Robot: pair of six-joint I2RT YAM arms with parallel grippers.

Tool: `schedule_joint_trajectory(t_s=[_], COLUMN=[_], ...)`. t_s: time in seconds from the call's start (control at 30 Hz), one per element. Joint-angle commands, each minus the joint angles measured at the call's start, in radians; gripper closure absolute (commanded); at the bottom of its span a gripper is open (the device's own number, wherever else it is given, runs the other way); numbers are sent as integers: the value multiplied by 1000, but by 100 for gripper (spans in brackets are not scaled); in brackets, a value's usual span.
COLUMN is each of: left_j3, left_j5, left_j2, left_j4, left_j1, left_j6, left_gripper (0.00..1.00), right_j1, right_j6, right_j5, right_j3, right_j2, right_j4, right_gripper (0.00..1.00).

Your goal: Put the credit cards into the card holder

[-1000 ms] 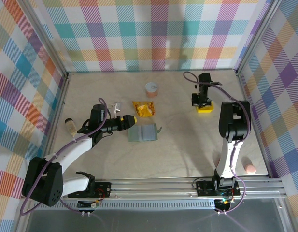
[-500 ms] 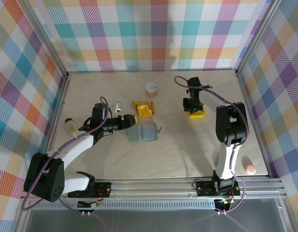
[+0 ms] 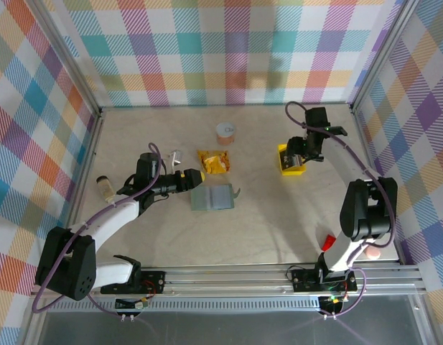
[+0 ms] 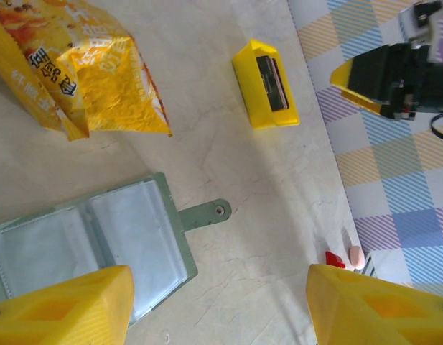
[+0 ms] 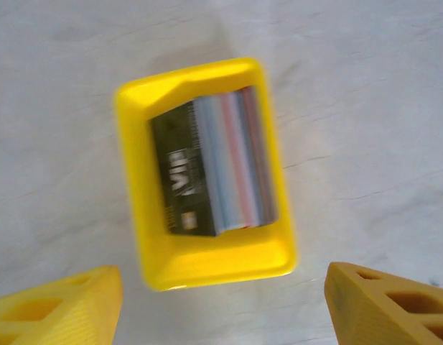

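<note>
Several stiff, slick credit cards (image 5: 214,169) sat packed in a yellow tray (image 5: 207,262); right fingers (image 5: 383,302), spread wide, would best pinch exposed edges.

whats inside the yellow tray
The yellow tray holds a stack of credit cards, a dark card foremost; the others show only edges, their faces covered.

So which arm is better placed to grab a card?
Right. The right end effector hovers open over the tray holding the cards; the left end effector is by the card holder, away from them.
</note>
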Motion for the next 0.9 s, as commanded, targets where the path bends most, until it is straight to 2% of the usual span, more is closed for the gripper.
schedule_joint_trajectory(t_s=[0.0,0.27,0.53,0.87], left_j3=[-16,-27,-26,-24], left_j5=[51,61,62,63], left_j2=[-11,-14,-9,9], left_j4=[72,94,92,100], left_j1=[-5,-6,-6,-6], left_j6=[-11,-8,-8,-9], left_gripper=[36,35,35,35], right_j1=[11,32,56,65], right_j6=[-68,-125,-157,-200], right_j5=[36,56,167,175], right_j3=[51,181,227,252], right_j2=[88,233,302,353], right_j4=[-52,-99,-104,-100], right_gripper=[25,26,29,31])
